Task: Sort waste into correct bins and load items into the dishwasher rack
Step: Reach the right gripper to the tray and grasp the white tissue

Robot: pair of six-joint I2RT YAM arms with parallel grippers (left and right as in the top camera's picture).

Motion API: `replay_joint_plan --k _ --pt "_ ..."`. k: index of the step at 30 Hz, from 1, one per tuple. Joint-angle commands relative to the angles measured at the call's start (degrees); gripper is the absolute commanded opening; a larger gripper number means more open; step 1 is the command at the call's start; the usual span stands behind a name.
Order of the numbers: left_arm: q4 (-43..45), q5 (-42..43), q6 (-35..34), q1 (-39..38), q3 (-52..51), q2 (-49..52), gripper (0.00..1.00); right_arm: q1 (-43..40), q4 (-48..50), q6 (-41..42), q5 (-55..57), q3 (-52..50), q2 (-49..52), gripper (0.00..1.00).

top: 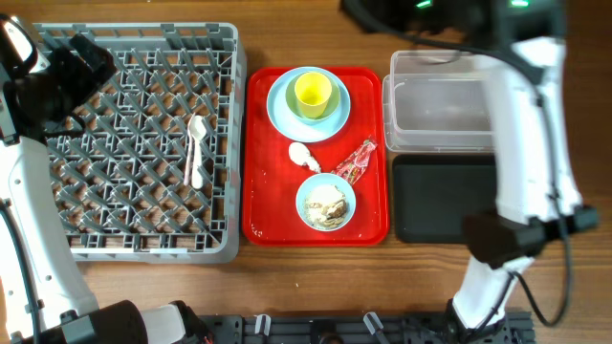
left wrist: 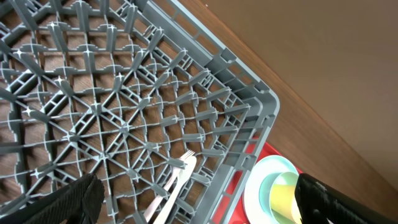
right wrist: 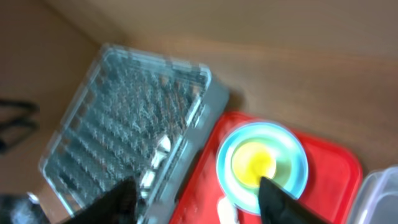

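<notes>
The grey dishwasher rack (top: 143, 143) stands at the left with a white spoon (top: 196, 151) and a white fork (left wrist: 180, 179) lying in it. On the red serving tray (top: 273, 205) a yellow cup (top: 313, 93) sits in a pale bowl on the blue plate (top: 278, 113). The white tissue (top: 304, 156), the red wrapper (top: 356, 162) and a bowl of food scraps (top: 326, 203) lie below. My left gripper (left wrist: 199, 208) is open and empty over the rack's far left part. My right gripper (right wrist: 199, 205) is open and empty, high above the plate; its view is blurred.
The clear tub (top: 440, 100) stands right of the red tray, with the black tray (top: 445, 196) in front of it. Both look empty. My right arm (top: 531, 143) crosses above them. Bare wooden table shows along the far edge.
</notes>
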Motion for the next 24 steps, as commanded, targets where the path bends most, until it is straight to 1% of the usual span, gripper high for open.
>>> replay_joint_plan --k 1,2,3,5,6,8,9,12,13,20,21,22,23,24 --pt "0.15 0.5 -0.31 0.26 0.59 0.02 1.0 13.31 -4.35 -6.23 18.03 0.66 7.3 0.24" --pt "0.15 0.5 -0.31 0.26 0.59 0.02 1.0 17.22 -5.55 -6.47 25.53 0.66 10.54 0.17" --pt "0.15 0.5 -0.31 0.26 0.59 0.02 1.0 19.8 -5.79 -6.47 29.35 0.66 13.38 0.17" --pt "0.15 0.5 -0.31 0.26 0.59 0.02 1.0 21.42 -5.73 -6.38 30.45 0.66 16.24 0.17" --pt "0.15 0.5 -0.31 0.26 0.59 0.02 1.0 21.86 -5.7 -5.25 30.56 0.66 18.38 0.17" --pt "0.15 0.5 -0.31 0.26 0.59 0.02 1.0 21.53 -5.62 -4.28 30.69 0.66 21.16 0.22" --pt "0.17 0.5 -0.31 0.26 0.59 0.02 1.0 21.16 -5.57 -4.24 31.58 0.66 22.62 0.23" --pt "0.15 0.5 -0.31 0.26 0.59 0.02 1.0 20.0 -5.07 -4.31 32.65 0.66 24.13 0.25" --pt "0.15 0.48 -0.31 0.26 0.59 0.02 1.0 18.97 -4.7 -4.74 33.03 0.61 24.46 0.27" --pt "0.15 0.5 -0.31 0.26 0.59 0.02 1.0 15.96 -4.28 -5.16 33.0 -0.15 24.52 0.28" --pt "0.15 0.5 -0.31 0.26 0.59 0.02 1.0 15.08 -4.94 -2.73 32.68 -0.13 24.35 0.28" --pt "0.15 0.5 -0.31 0.26 0.59 0.02 1.0 14.01 -6.38 -2.36 27.21 -0.13 24.13 0.27" --pt "0.15 0.5 -0.31 0.26 0.59 0.02 1.0 13.42 -9.53 -4.0 21.38 -0.13 23.98 0.3" --pt "0.15 0.5 -0.31 0.26 0.59 0.02 1.0 13.44 -12.66 -4.59 20.94 -0.15 23.98 0.31"
